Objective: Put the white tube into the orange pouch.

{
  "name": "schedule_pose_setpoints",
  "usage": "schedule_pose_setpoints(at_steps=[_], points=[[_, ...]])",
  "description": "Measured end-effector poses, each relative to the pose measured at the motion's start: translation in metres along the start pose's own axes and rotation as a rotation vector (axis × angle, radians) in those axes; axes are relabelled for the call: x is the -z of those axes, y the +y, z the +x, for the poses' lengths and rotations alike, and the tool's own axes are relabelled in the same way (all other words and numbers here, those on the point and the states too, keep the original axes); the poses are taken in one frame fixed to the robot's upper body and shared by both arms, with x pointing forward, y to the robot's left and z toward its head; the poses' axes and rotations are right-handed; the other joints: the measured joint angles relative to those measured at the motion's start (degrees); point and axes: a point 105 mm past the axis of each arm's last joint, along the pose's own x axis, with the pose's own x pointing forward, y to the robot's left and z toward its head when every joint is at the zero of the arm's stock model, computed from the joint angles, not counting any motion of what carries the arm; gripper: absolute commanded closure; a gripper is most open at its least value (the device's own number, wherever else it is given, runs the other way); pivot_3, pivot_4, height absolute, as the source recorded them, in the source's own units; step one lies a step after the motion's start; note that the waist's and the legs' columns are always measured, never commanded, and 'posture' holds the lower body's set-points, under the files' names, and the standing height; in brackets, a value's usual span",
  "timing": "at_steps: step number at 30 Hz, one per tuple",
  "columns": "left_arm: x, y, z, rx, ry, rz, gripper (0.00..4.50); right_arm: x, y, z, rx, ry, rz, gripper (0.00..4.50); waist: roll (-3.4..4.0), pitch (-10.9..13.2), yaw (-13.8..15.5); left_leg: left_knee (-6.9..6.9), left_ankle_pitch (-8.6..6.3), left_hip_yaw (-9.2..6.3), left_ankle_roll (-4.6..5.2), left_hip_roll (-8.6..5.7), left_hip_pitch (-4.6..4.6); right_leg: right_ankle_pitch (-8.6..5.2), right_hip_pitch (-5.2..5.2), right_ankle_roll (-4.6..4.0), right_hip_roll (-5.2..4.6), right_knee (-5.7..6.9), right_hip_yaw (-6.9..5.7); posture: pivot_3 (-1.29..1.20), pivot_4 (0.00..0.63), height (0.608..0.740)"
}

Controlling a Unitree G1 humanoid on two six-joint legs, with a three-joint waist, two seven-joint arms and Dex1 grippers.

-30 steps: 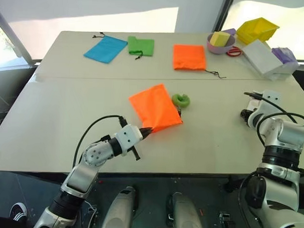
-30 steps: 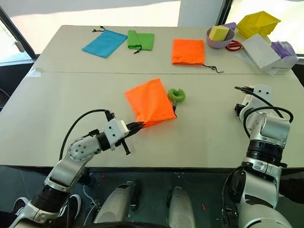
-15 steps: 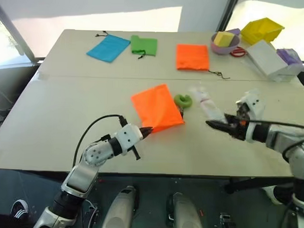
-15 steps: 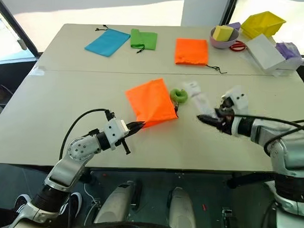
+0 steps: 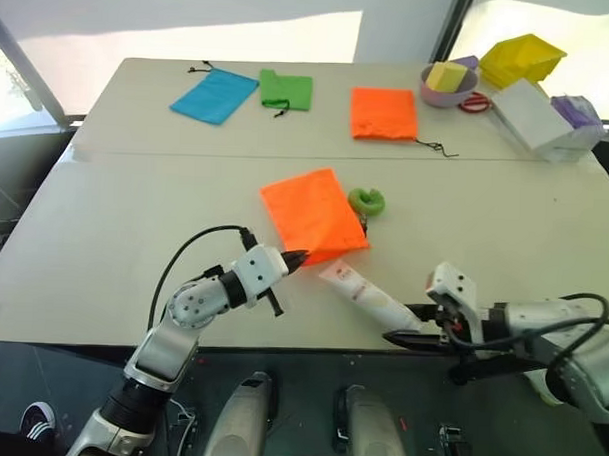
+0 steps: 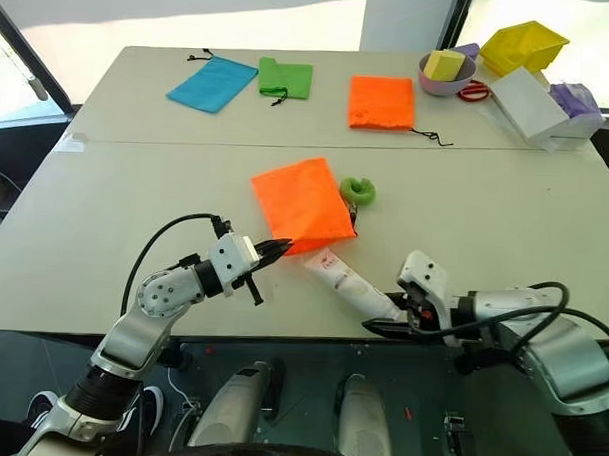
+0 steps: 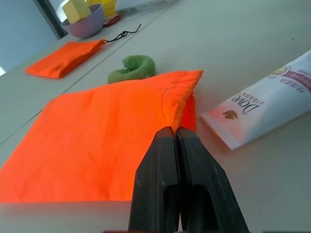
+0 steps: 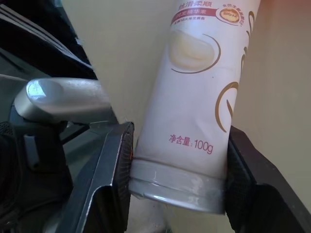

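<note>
Clearly the light, slippery white plastic squeeze tube (image 6: 345, 283) sits pinched near its cap end by the right gripper (image 6: 399, 316); at its ten o'clock, the left gripper (image 6: 274, 249), fingers (image 7: 171, 194) pressed together, pinches the limp bright orange fabric drawstring pouch (image 6: 299, 204) at its corner.

The two head cams sit up high, looking forward and down over the pale beige tabletop (image 5: 105, 211), and both catch basically the same spread from slightly offset spots. The left wrist cam rides low and super close, staring along the left end effector (image 7: 176, 138) at the bright orange fabric pouch (image 7: 97, 145). The right wrist cam is jammed right up against the white plastic squeeze tube (image 8: 194, 97). Both pouch and tube show up in the head views too.
</note>
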Motion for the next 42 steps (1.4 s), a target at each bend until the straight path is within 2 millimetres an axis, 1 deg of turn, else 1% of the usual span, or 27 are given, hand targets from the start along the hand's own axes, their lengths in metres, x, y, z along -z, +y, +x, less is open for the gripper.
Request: schedule_pose_setpoints(at_steps=[3,5,9,15,22,26,29,32,34,37,39,42], points=[[0.000,0.000,0.000,0.000,0.002,0.002,4.50,-0.010,-0.002,0.006,0.013,-0.028,-0.025,2.67,-0.01,0.0,0.0,0.00,0.00,0.00,0.00,-0.02,-0.01,0.04,0.01,-0.04,0.01,-0.03,0.00,0.00,0.150,0.740],[0.001,0.001,-0.001,0.000,0.006,0.004,4.50,-0.015,-0.008,0.011,0.043,-0.041,-0.035,2.67,-0.05,0.0,0.1,0.00,0.00,-0.01,0.00,-0.02,-0.02,0.12,0.00,-0.17,0.01,-0.04,-0.01,0.00,0.150,0.740],[0.001,0.001,-0.001,0.000,0.006,0.003,4.50,-0.015,-0.013,0.022,0.068,-0.037,-0.043,2.67,-0.05,0.0,0.1,0.00,0.01,0.00,0.01,-0.04,-0.06,0.14,-0.03,-0.19,0.05,-0.04,-0.02,0.00,0.150,0.740],[-0.002,0.001,0.000,0.001,-0.002,0.007,4.50,-0.025,-0.031,0.039,0.165,-0.055,-0.101,2.67,-0.07,0.0,-0.1,0.00,0.01,-0.03,0.01,-0.02,0.04,0.18,0.02,-0.13,0.10,-0.02,-0.01,0.00,0.150,0.740],[-0.002,0.000,0.001,-0.003,0.001,-0.001,4.50,-0.030,-0.032,0.046,0.182,-0.076,-0.088,2.67,-0.07,0.0,-0.1,0.00,0.01,-0.04,0.01,-0.01,0.04,0.27,0.01,-0.20,0.10,-0.02,0.00,0.00,0.150,0.740],[-0.002,0.000,0.001,-0.004,0.000,-0.004,4.50,-0.039,-0.030,0.059,0.181,-0.112,-0.069,2.67,-0.06,0.0,-0.1,0.00,0.09,-0.06,0.14,0.01,0.03,0.31,-0.05,-0.13,0.22,0.04,0.02,0.00,0.150,0.740],[-0.002,0.000,0.001,-0.003,0.002,-0.005,4.50,-0.039,-0.028,0.057,0.164,-0.108,-0.055,2.67,-0.06,0.0,0.2,0.00,0.10,-0.06,0.15,-0.01,-0.02,0.31,-0.05,-0.13,0.21,0.01,0.02,0.00,0.150,0.740],[-0.002,0.000,0.001,-0.003,0.002,-0.003,4.50,-0.034,-0.024,0.044,0.134,-0.078,-0.059,2.67,-0.06,0.0,0.4,0.02,0.10,-0.02,0.15,-0.06,-0.07,0.30,-0.05,-0.12,0.13,-0.04,0.02,0.00,0.150,0.740],[-0.002,0.001,0.001,-0.005,0.003,-0.003,4.50,-0.030,-0.026,0.032,0.141,-0.061,-0.054,2.67,-0.06,0.0,0.8,0.02,0.10,-0.01,0.15,-0.06,-0.06,0.30,-0.05,-0.13,0.12,-0.04,0.02,0.00,0.150,0.740],[-0.002,0.001,0.000,-0.006,0.002,-0.002,4.50,-0.036,-0.029,0.022,0.150,-0.092,-0.037,2.67,-0.06,0.0,0.8,0.02,0.09,-0.02,0.14,0.05,-0.03,0.28,-0.07,-0.19,0.23,0.00,0.02,0.00,0.150,0.740],[-0.002,0.001,0.001,-0.005,0.002,-0.002,4.50,-0.037,-0.028,0.022,0.146,-0.097,-0.034,2.67,-0.06,0.0,1.1,0.02,0.09,-0.03,0.14,0.08,-0.02,0.29,-0.07,-0.21,0.27,0.00,0.02,0.00,0.150,0.740],[-0.003,0.001,0.001,-0.004,0.000,-0.001,4.50,-0.038,-0.029,0.028,0.164,-0.099,-0.030,2.67,-0.06,0.0,1.3,0.02,0.09,-0.02,0.14,0.07,-0.03,0.29,-0.08,-0.21,0.25,-0.01,0.02,0.00,0.150,0.740]])
